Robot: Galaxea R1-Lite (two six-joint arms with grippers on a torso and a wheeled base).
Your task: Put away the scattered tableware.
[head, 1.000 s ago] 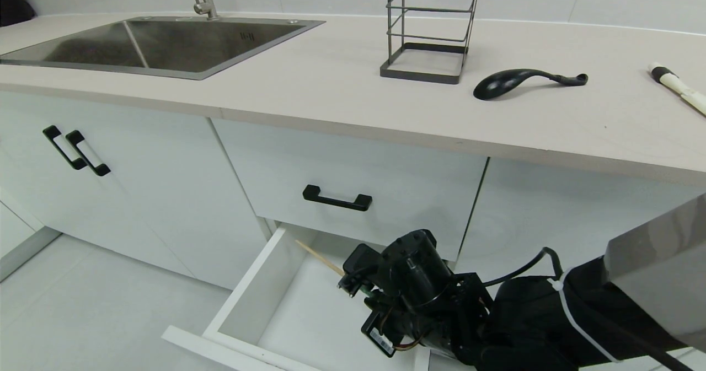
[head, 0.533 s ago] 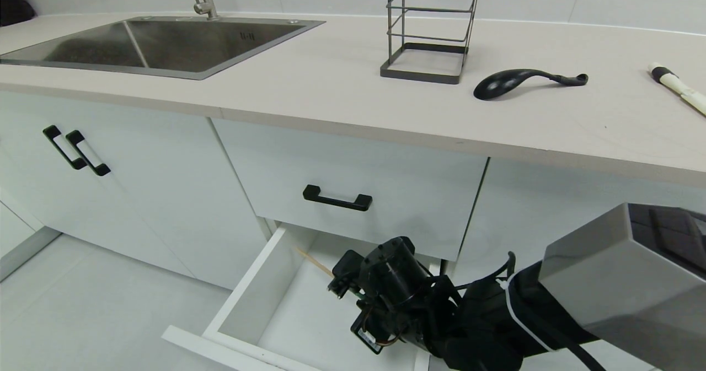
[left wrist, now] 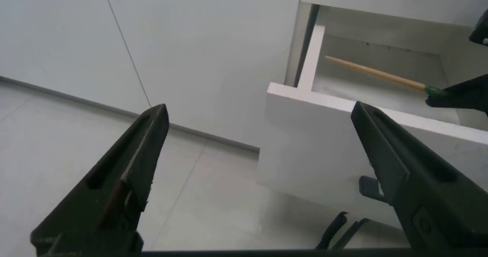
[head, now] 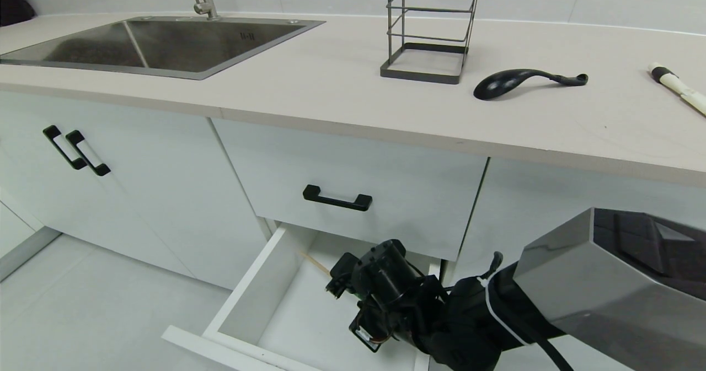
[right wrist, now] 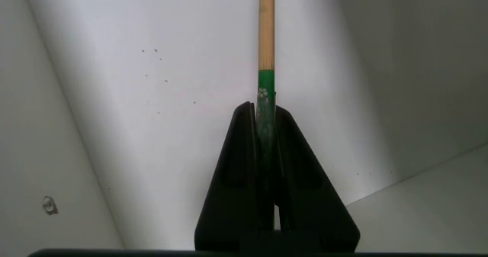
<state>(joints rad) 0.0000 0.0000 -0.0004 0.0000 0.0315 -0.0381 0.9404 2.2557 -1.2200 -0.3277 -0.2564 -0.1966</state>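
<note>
A wooden chopstick (head: 315,262) with a green end is held by my right gripper (head: 333,284) inside the open lower drawer (head: 251,289). In the right wrist view the gripper (right wrist: 264,108) is shut on the green end, and the chopstick (right wrist: 266,28) points out over the white drawer floor. My left gripper (left wrist: 258,116) stands open with nothing between its fingers, low beside the drawer front (left wrist: 343,142), and the chopstick (left wrist: 374,72) shows inside. On the counter lie a black spoon (head: 518,79) and a white-handled utensil (head: 675,84).
A dark wire rack (head: 427,29) stands at the back of the counter, left of the spoon. The steel sink (head: 165,40) is at the far left. A shut drawer with a black handle (head: 336,198) sits above the open one. Bare floor lies to the left.
My right arm has moved down and to the left, carrying the chopstick deeper into the open drawer. The things on the counter have not moved.
</note>
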